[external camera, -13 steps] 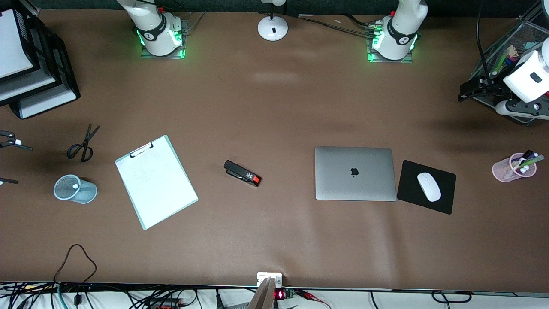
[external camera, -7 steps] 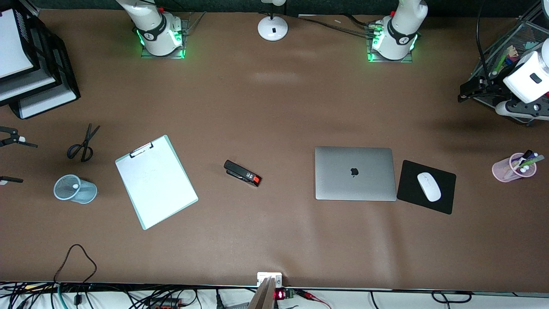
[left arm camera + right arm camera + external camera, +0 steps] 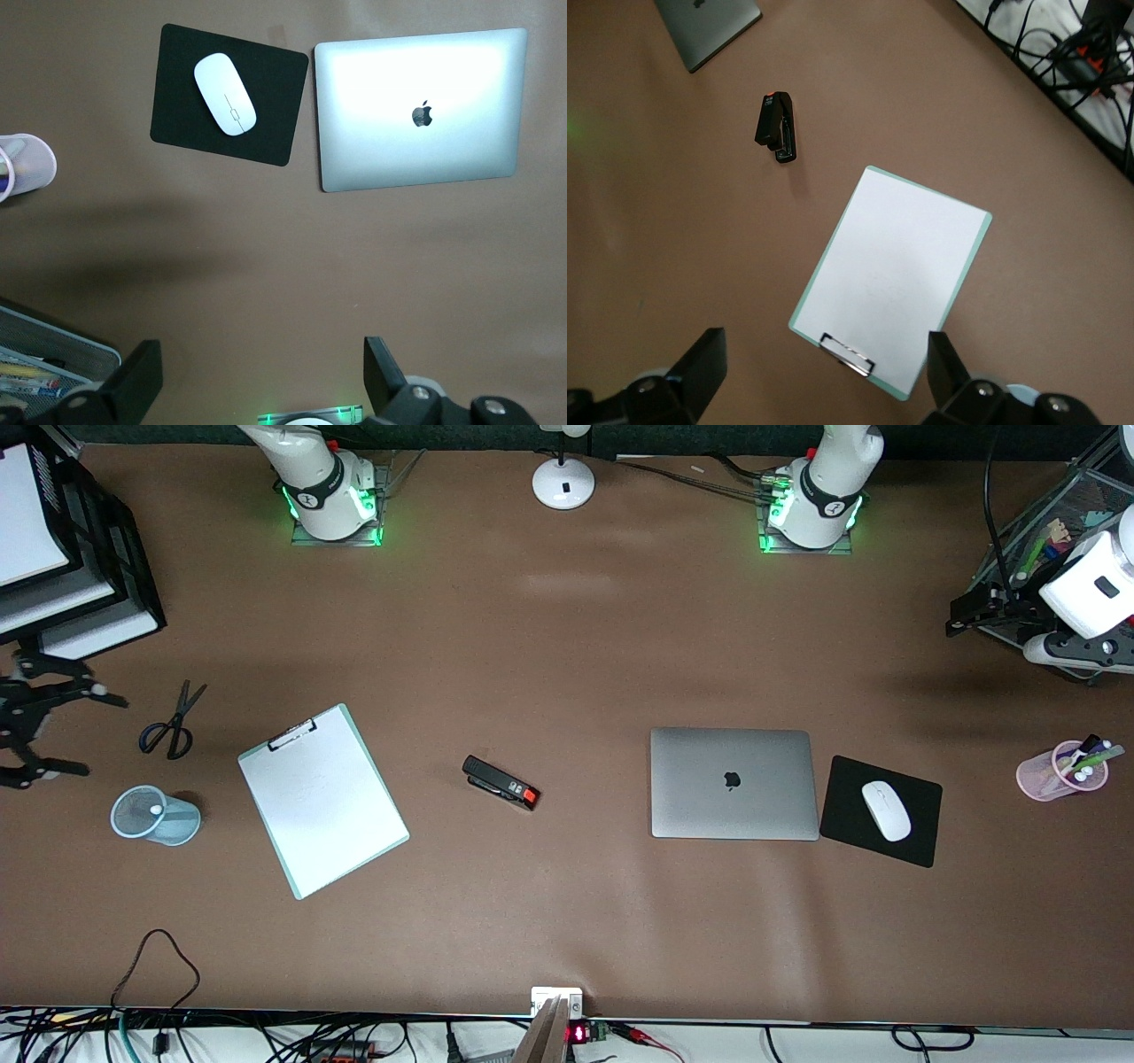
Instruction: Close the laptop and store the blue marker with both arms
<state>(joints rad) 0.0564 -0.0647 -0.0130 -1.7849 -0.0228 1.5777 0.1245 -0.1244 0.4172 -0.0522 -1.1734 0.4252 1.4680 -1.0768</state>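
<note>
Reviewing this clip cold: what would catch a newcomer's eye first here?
Probably the closed silver laptop with its black apple logo, lying flat beside the black mouse pad with the white mouse. Next, the white clipboard toward the right arm's end, with the black stapler between it and the laptop.

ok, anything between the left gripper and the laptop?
Nothing visible. The left gripper, open, hangs over bare table at the left arm's end; only table lies between it and the laptop, already shut. The mouse pad sits beside the laptop, off that line. The right gripper, open, is moving near the scissors.
</note>
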